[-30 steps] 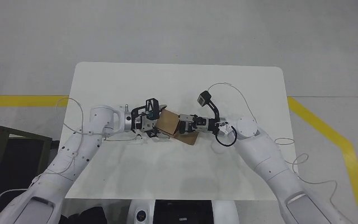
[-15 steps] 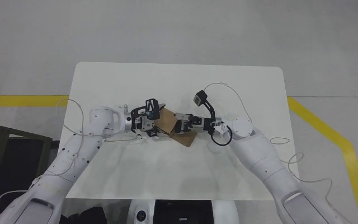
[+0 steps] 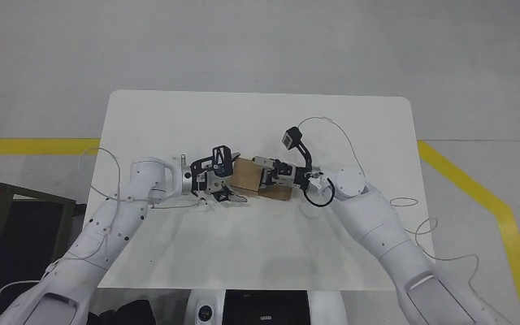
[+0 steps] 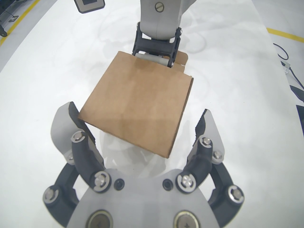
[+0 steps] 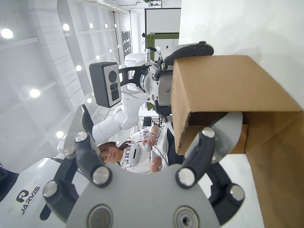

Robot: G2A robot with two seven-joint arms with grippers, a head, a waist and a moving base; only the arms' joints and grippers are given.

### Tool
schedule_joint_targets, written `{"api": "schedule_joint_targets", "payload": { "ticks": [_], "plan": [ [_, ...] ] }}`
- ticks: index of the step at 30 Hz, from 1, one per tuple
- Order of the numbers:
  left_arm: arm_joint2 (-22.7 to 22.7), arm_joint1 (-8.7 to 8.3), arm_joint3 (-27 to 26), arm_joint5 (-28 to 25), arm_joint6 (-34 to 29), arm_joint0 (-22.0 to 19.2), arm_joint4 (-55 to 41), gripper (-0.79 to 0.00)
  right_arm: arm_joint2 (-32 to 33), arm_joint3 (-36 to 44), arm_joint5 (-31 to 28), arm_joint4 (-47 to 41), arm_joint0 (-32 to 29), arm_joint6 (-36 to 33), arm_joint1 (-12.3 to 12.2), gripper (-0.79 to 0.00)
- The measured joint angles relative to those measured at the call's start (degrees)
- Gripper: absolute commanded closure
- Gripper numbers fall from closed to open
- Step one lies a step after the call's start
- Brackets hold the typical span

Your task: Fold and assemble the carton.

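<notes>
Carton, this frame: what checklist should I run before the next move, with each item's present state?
1. Left gripper open: ok, jaws spread at the carton's near edge.
2. Left gripper holding carton: not ok, one finger touches a corner, the other stands apart.
3. Right gripper reaching into carton: ok, one finger sits in the open end.
4. Right gripper clamped on a wall: not ok, jaws wide.
5. Carton closed up: not ok, that end gapes.
6. Carton flat on table: cannot tell.
</notes>
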State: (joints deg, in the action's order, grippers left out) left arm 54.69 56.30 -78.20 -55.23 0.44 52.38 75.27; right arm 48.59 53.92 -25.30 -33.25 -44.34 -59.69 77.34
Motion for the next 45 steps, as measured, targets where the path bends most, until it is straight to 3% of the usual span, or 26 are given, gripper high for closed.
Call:
{"api": "schedule_joint_targets", "payload": {
  "ticks": [7,13,28,35,45],
  "plan": [
    [0.6,0.0,-0.3,0.7,-2.0,0.5,-1.0,-0.785,3.0,-0.1,1.3,3.8,1.7,-6.1,-1.5,-0.785],
    [0.6,0.17,-0.4,1.2,-3.1,0.6,-2.0,-0.785,6.9,1.9,3.1,8.3,1.1,-7.4,-3.5,-0.785],
    [0.8,0.5,-0.8,2.0,-4.6,0.4,-2.7,-0.785,19.4,12.5,8.3,16.0,-8.9,-10.7,-9.2,-0.785],
    [0.8,0.65,-0.8,1.9,-5.1,0.5,-3.0,-0.785,18.4,14.1,9.3,15.9,-11.0,-10.2,-9.4,-0.785],
    [1.0,0.79,-0.8,1.9,-5.5,0.5,-3.1,-0.785,13.1,10.6,8.5,15.7,-8.5,-9.7,-8.1,-0.785]
  ]
}}
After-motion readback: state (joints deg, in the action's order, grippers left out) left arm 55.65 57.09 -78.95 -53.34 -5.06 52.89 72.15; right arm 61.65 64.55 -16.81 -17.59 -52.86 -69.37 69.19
